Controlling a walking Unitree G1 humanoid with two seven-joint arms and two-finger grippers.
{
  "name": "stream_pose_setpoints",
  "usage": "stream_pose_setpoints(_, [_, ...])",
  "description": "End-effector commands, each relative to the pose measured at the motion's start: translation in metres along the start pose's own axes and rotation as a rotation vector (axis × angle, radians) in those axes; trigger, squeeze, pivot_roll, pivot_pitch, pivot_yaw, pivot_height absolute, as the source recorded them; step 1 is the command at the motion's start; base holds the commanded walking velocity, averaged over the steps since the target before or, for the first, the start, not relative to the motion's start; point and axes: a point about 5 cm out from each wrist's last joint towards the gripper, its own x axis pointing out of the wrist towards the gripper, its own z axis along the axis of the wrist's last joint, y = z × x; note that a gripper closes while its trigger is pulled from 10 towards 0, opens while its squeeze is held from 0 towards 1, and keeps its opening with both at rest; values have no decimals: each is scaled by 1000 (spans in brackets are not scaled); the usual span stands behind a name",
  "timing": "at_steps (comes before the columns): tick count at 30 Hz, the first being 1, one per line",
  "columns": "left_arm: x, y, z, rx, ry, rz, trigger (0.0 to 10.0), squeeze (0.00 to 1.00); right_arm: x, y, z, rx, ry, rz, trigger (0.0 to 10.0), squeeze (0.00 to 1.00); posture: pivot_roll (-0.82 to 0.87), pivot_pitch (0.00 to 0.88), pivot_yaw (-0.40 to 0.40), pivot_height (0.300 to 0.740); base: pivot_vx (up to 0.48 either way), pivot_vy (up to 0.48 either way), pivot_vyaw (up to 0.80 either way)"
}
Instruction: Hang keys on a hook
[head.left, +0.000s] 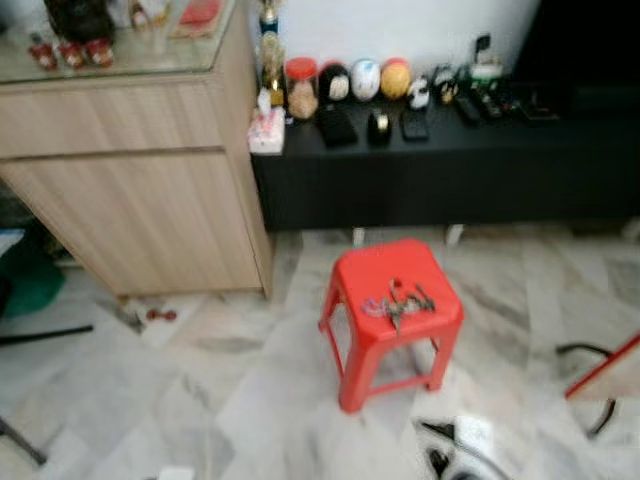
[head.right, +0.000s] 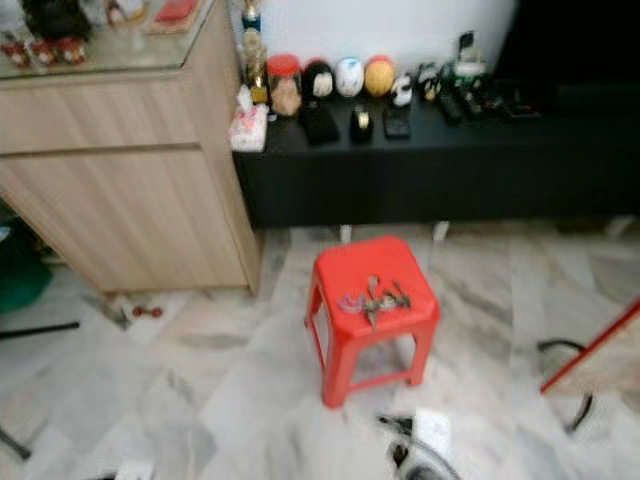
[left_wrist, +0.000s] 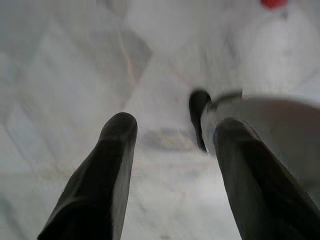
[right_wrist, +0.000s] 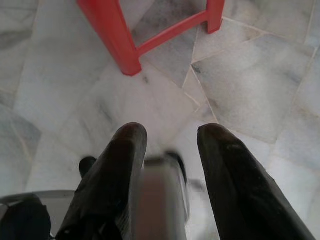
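Lying in a loose bunch on top of the red stool (head.left: 393, 300), the keys (head.left: 400, 302) sit just right of centre in the head view, lower half of the frame, and nothing has hold of them. You have not begun the lift: the pickup, the carry and the hanging are all left, by my reading.

No hook can be made out anywhere in these pictures, so you will have to find it once the keys are in hand.

Both arms hang low over the marble floor (head.left: 200, 400). The left gripper (left_wrist: 172, 137) points at bare tile, its jaws well apart with nothing between them. The right gripper (right_wrist: 170, 142) hangs just short of the stool's legs, at the top of its wrist picture; its jaws are also spread and empty.

Behind the stool, across the upper part of the frame, runs a low black surface (head.left: 450, 150) crowded with small ornaments, and a wooden cabinet (head.left: 130, 190) fills the upper left.
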Motion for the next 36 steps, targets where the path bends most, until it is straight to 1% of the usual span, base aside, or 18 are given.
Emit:
stream_pose_setpoints(1, [0,-3,-4,-11,12,-6,10000,0,-2,-12,-7,11,23,-30,10000,0,-169,105,26,740,341,0,0])
stream_pose_setpoints(5, [-1,-3,-4,-13,13,-6,10000,0,-2,-12,-7,9,24,-29,10000,0,-169,106,25,740,302,0,0])
stream_pose_setpoints(14, [-1,-3,-5,-25,16,-8,10000,0,-2,-11,-7,8,28,-23,10000,0,-168,108,24,740,0,0,0])
stream_pose_setpoints(15, [-1,-4,-4,-41,9,-9,10000,0,-2,-11,-7,8,27,-22,10000,0,-168,109,24,740,0,0,0])
stream_pose_setpoints(20, [-1,-3,-3,-34,-2,-6,10000,0,-2,-11,-6,4,25,-18,10000,0,-171,109,23,740,0,0,0])
stream_pose_setpoints(36, [0,-5,-3,-45,-8,4,10000,0,-1,-12,-3,-23,19,-10,10000,0,-169,118,10,740,0,-336,0])
